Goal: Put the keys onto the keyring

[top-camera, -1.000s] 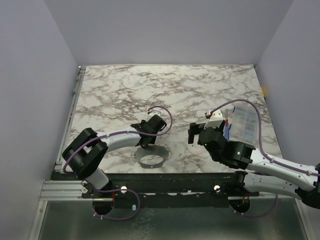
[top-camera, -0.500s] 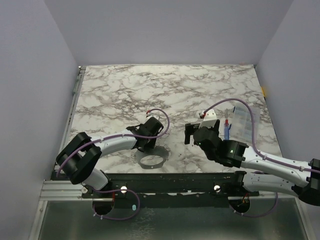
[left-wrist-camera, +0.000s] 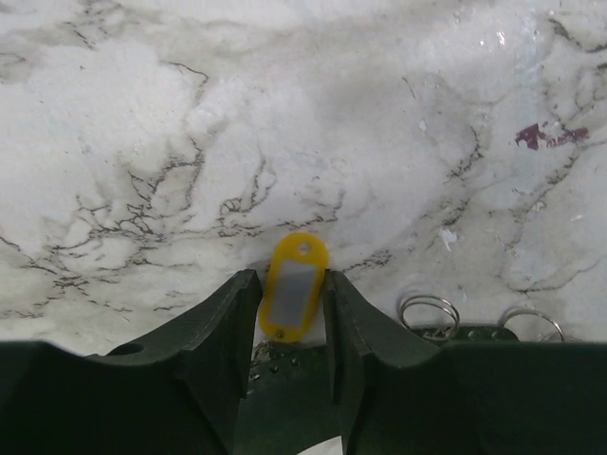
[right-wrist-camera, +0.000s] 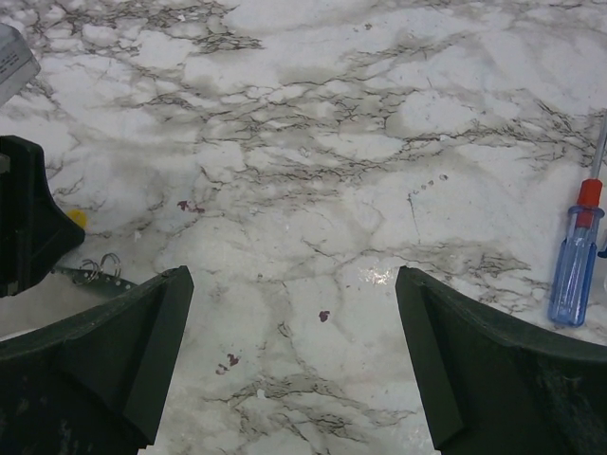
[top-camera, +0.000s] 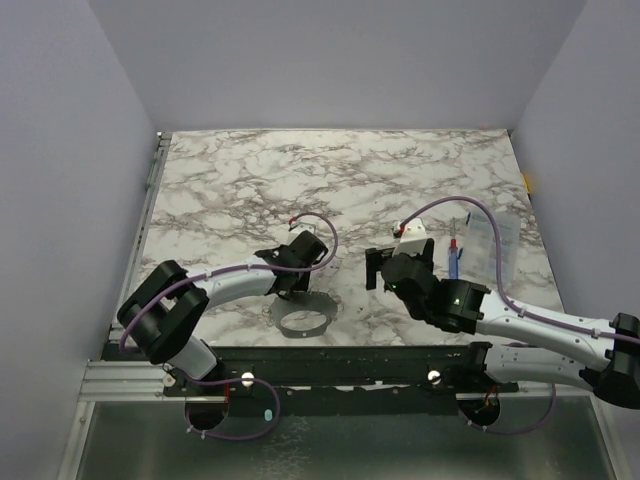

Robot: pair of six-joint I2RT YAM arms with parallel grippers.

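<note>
My left gripper (left-wrist-camera: 289, 280) is closing on a yellow plastic key tag (left-wrist-camera: 295, 296) low over the marble table (top-camera: 240, 180). A thin silvery wire keyring (left-wrist-camera: 429, 312) lies just right of its right finger. A second wire loop (left-wrist-camera: 533, 320) peeks out further right. No keys show clearly; something small and metallic hangs under the tag in shadow. My right gripper (right-wrist-camera: 294, 275) is wide open and empty above bare marble. In its view the left gripper (right-wrist-camera: 27, 220), the tag (right-wrist-camera: 76, 217) and the wire loops (right-wrist-camera: 100, 265) sit at far left.
A large grey ring (top-camera: 302, 316) lies by the near table edge, under the left gripper (top-camera: 290, 276). A blue-and-red screwdriver (right-wrist-camera: 575, 270) and a clear plastic packet (top-camera: 487, 245) lie right of the right gripper (top-camera: 376, 268).
The right arm has moved left, closer to the left gripper. The left gripper has shifted only slightly and is now closing on the yellow tag.
</note>
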